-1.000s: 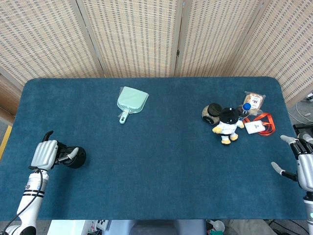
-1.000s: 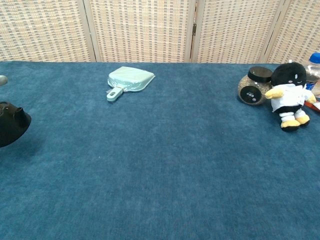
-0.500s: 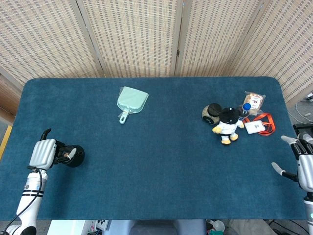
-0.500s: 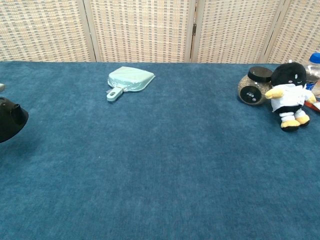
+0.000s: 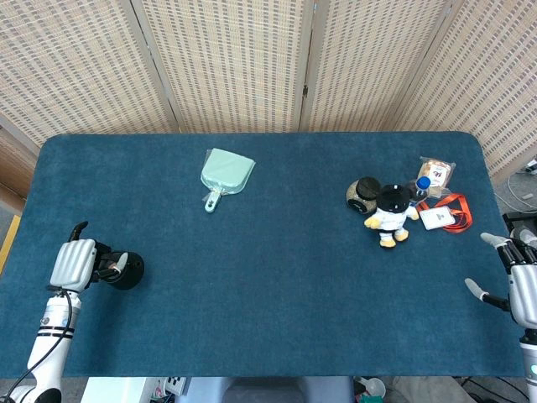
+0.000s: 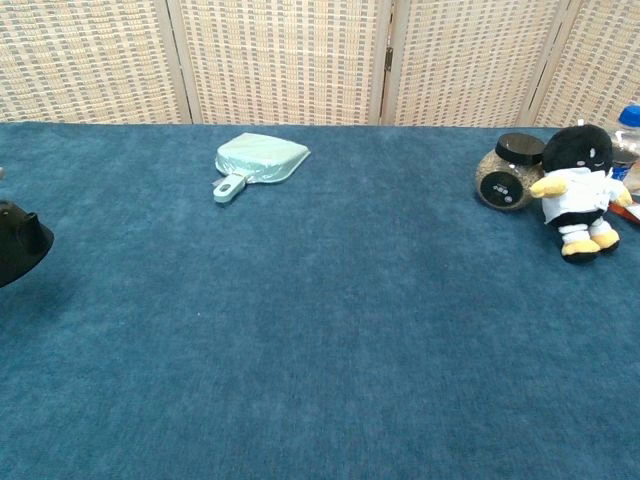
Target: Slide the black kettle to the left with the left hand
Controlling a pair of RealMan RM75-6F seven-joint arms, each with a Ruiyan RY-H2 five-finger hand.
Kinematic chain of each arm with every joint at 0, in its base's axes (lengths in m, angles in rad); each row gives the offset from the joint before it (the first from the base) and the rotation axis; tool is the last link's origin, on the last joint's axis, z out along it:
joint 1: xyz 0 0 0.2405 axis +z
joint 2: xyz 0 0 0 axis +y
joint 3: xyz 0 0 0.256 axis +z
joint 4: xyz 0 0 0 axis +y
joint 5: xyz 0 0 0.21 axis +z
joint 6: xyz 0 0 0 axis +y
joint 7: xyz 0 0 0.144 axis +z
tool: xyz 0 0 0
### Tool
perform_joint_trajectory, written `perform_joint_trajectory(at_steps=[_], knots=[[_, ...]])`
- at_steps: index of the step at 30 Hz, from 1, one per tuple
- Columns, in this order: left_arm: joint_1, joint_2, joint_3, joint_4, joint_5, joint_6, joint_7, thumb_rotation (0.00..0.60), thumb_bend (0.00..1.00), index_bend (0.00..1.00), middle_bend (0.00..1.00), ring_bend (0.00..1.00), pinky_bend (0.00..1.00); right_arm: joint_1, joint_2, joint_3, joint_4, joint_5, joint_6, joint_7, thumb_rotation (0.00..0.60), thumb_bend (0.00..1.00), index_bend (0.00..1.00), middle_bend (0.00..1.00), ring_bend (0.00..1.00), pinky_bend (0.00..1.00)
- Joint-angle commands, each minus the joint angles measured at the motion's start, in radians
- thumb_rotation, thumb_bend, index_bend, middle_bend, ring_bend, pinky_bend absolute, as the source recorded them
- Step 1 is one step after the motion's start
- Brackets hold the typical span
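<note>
The black kettle (image 5: 126, 269) is held tilted above the blue table near the front left corner. In the chest view only its right part, the black kettle (image 6: 20, 255), shows at the left frame edge. My left hand (image 5: 75, 263) is on the kettle's left side, fingers curled around its handle, gripping it. My right hand (image 5: 518, 281) hovers at the table's right edge with its fingers spread and nothing in them.
A mint-green dustpan (image 5: 225, 175) lies at the back left of centre. At the back right sit a black-lidded jar (image 5: 363, 194), a plush mouse toy (image 5: 389, 213), a bottle (image 5: 422, 185), a snack packet (image 5: 436, 172) and a lanyard badge (image 5: 443, 216).
The kettle and my left hand have moved a little to the left; in the chest view less of the kettle shows at the edge. The right hand stays put.
</note>
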Motion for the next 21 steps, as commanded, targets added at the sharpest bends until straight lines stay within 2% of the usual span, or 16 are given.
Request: perform_joint_trajectory(at_steps=[1,3,7,11,21], knots=[[0.0,0.001,0.005,0.002,0.006,-0.003,0.006,0.442,0.32,0.98,1.0,0.88,0.07,0.0,0.0,0.0,0.0,0.0,0.0,0.0,0.6,0.11,0.25,0.3,0.22,0.27],[0.0,0.0,0.007,0.002,0.009,-0.003,0.006,0.482,0.32,0.98,1.0,0.88,0.07,0.0,-0.001,0.0,0.001,0.0,0.0,0.001,0.6,0.11,0.25,0.3,0.22,0.27],[-0.001,0.002,0.013,0.004,0.018,-0.005,0.014,0.513,0.32,0.98,1.0,0.88,0.07,0.0,-0.002,-0.001,0.001,0.001,-0.001,0.002,0.6,0.11,0.25,0.3,0.22,0.27],[0.001,-0.001,0.013,0.003,0.022,-0.002,0.009,0.504,0.32,0.98,1.0,0.88,0.07,0.0,-0.004,-0.002,0.003,0.0,-0.002,0.003,0.6,0.11,0.25,0.3,0.22,0.27],[0.004,-0.004,0.026,0.007,0.039,0.002,0.036,0.557,0.32,0.97,1.0,0.88,0.07,-0.001,-0.007,-0.004,0.012,-0.001,-0.002,0.014,0.6,0.12,0.25,0.3,0.22,0.27]])
